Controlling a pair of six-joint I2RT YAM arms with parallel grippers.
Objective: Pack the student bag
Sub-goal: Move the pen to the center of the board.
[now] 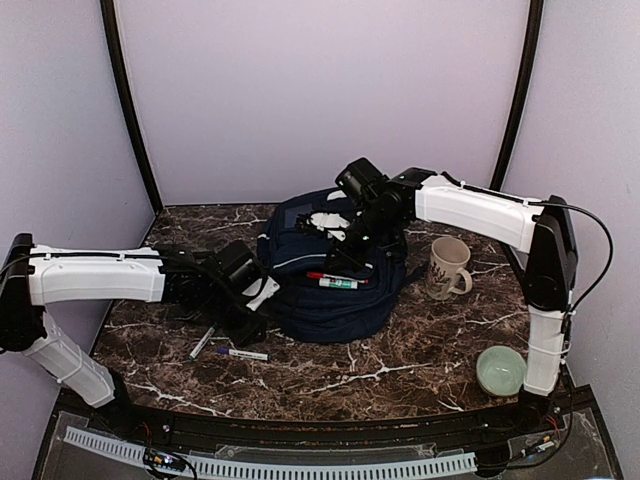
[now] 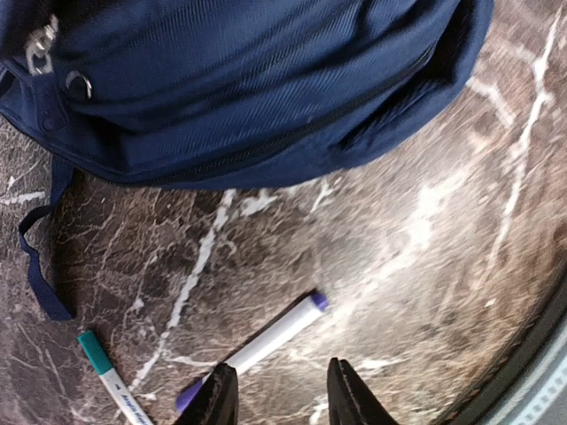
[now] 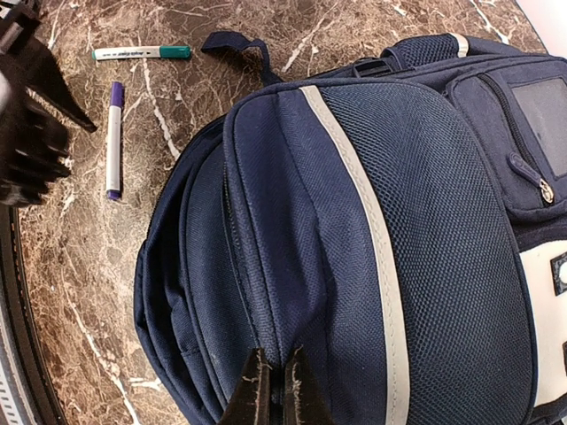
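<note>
The student bag (image 1: 330,285), navy with pale stripes, lies in the middle of the marble table (image 1: 400,365). My right gripper (image 3: 273,390) is shut, pinching a raised fold of the bag's fabric (image 3: 292,266) beside a zip seam. My left gripper (image 2: 282,394) hangs open low over the table just in front of the bag (image 2: 248,80). Its left finger (image 2: 217,398) overlaps the lower end of a white marker with purple ends (image 2: 275,332), and nothing lies between the fingers. A teal-capped pen (image 2: 111,376) lies to the left of it.
A red pen and a green marker (image 1: 338,281) rest in the open mouth of the bag. A patterned mug (image 1: 447,266) stands right of the bag and a pale green bowl (image 1: 500,370) sits at the front right. A loose bag strap (image 2: 35,266) trails on the table.
</note>
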